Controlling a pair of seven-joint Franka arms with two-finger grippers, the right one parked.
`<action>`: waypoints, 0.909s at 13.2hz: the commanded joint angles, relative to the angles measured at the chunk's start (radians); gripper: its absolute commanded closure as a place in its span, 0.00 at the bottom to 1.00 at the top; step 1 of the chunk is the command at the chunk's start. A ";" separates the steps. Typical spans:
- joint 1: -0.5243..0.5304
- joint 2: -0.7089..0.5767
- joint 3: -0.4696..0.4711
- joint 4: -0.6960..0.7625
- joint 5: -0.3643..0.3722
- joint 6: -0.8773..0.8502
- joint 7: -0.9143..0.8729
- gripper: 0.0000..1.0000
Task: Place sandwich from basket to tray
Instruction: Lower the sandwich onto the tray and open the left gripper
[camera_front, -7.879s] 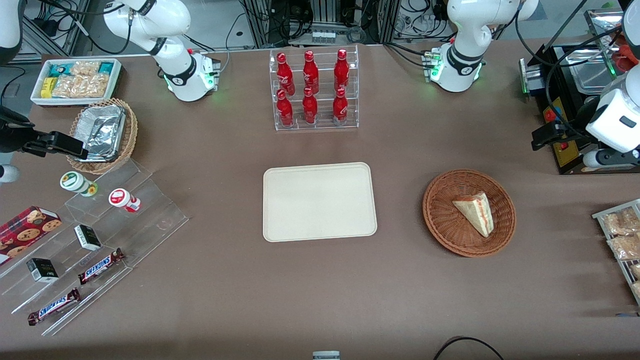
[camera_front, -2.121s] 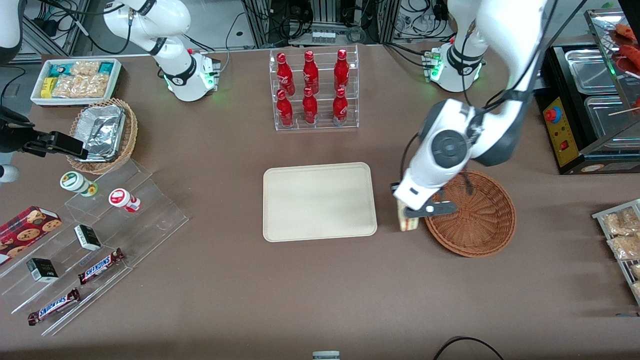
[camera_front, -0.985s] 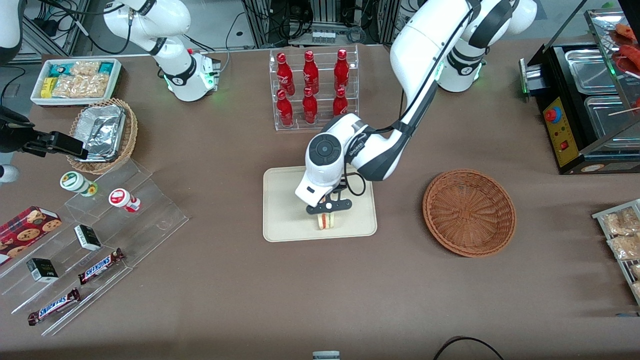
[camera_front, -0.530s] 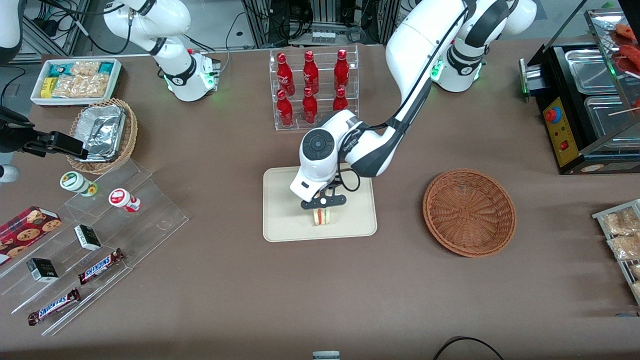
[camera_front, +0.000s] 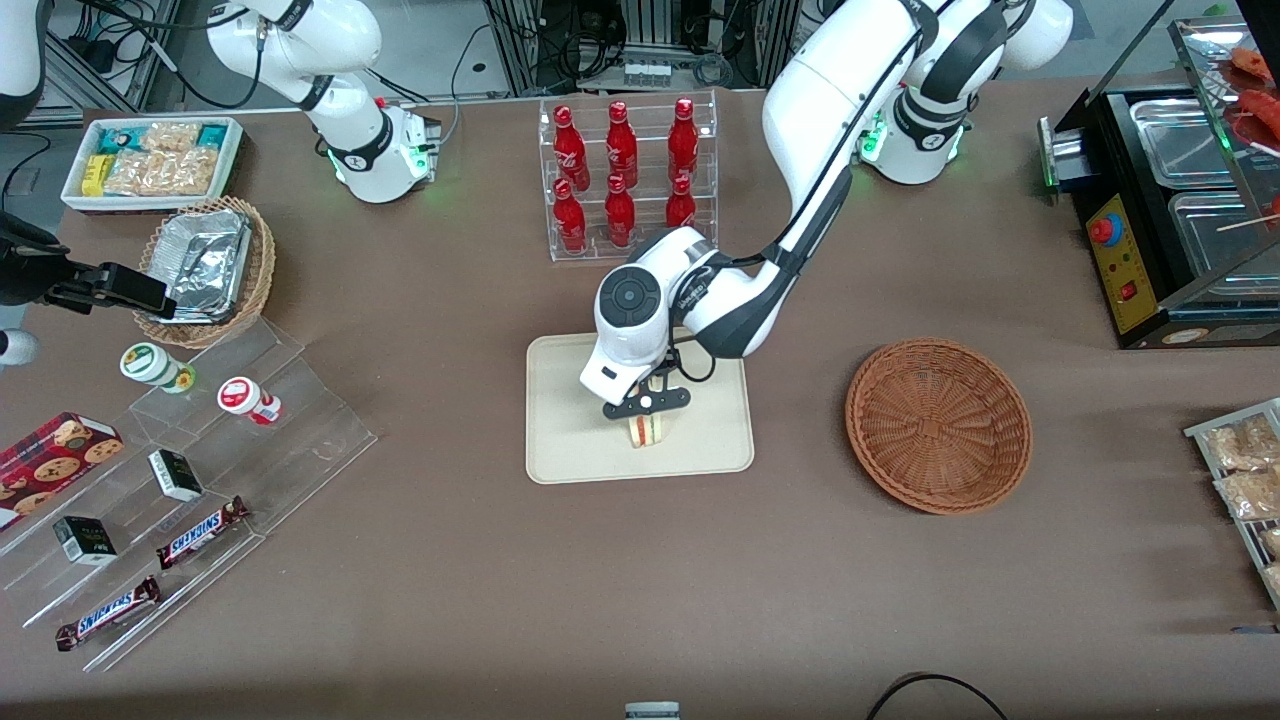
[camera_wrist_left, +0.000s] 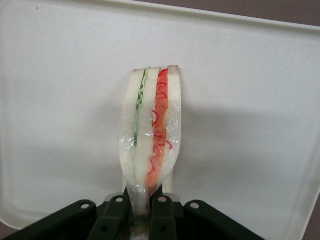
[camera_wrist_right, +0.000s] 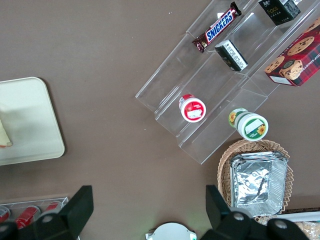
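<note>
Gripper hangs low over the tray, its jaws closed on the sandwich. The working arm reaches in from its base at the table's back edge, the white forearm bending down over the tray so that the wrist points at the tray's middle. Seen from the wrist, the dark fingers pinch the narrow end of the sandwich, and the tray fills the space under it.

The sandwich is held on edge, cut side showing: pale bread slices with a green wavy layer, a red and orange layer, and a shiny clear wrap around it. I cannot tell whether its free end touches the tray.

The basket lies well apart from the tray, toward the working arm's end of the table.

Two bars on the clear stepped stand read SNICKERS; the same word shows on one bar in the right wrist view.
</note>
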 joint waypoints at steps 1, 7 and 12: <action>-0.012 0.009 0.015 0.034 -0.005 -0.001 -0.022 0.00; -0.003 -0.075 0.015 0.037 -0.009 -0.080 -0.005 0.00; 0.035 -0.227 0.020 0.031 0.000 -0.212 0.102 0.00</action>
